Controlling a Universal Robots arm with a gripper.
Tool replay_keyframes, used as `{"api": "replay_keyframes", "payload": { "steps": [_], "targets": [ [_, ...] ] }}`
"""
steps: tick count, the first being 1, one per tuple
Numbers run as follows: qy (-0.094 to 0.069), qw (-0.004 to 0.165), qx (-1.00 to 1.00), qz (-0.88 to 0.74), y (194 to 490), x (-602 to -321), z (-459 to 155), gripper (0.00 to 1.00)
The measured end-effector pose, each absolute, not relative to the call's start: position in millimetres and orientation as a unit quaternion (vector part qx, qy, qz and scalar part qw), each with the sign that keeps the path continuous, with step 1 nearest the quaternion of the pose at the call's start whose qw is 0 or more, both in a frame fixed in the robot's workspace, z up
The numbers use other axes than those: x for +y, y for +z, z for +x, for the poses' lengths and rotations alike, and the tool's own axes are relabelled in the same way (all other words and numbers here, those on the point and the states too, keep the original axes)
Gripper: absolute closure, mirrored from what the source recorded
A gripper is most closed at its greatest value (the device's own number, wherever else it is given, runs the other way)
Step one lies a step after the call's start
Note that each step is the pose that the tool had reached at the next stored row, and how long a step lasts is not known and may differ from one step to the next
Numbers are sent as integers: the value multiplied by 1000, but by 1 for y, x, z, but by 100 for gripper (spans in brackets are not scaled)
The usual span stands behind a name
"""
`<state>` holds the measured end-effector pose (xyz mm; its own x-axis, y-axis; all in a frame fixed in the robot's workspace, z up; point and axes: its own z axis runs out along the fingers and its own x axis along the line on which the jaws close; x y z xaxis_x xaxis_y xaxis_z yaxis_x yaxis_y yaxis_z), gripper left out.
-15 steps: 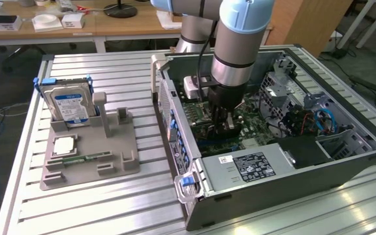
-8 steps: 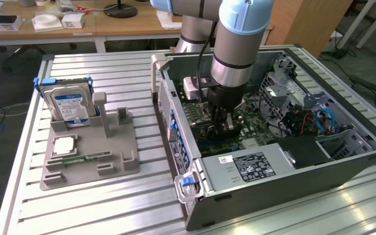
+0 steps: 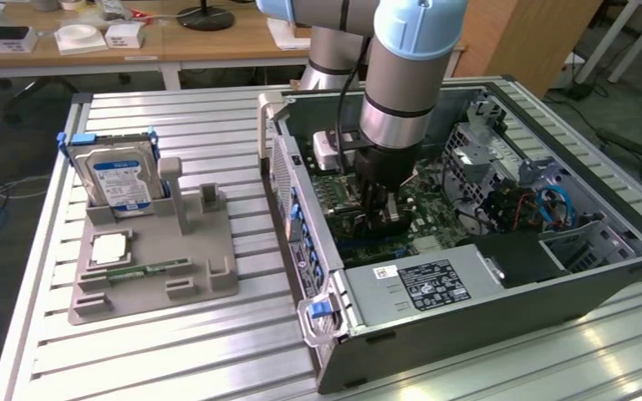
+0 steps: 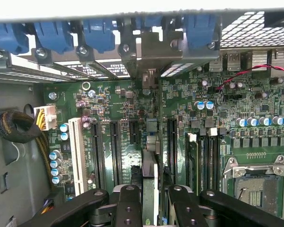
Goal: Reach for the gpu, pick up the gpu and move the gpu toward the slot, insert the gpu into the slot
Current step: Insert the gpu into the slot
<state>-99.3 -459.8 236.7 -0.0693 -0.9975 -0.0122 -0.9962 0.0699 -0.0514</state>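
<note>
The gripper [image 4: 150,208] pinches the gpu [image 4: 150,170] edge-on, down low over the motherboard [image 4: 109,99] slots. I'd call it light and stiff but fragile; best held by its bare top edge.

Your exterior view looks down at a slant on the desk [image 3: 187,342], far enough back to take in the open computer case [image 3: 466,317]. Your wrist view sits close behind the tool [image 4: 150,201], facing the motherboard [image 4: 118,101] inside that case; both views share that board.
</note>
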Motion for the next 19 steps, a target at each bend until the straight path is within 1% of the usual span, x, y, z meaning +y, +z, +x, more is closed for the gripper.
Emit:
{"api": "replay_keyframes", "payload": {
  "steps": [12, 16, 19],
  "targets": [
    [-15, 21, 731, -682, 235, -460, -99, 74],
    [-14, 24, 731, -682, 240, -459, -99, 74],
    [-15, 22, 731, -682, 244, -460, -99, 74]
  ]
}}
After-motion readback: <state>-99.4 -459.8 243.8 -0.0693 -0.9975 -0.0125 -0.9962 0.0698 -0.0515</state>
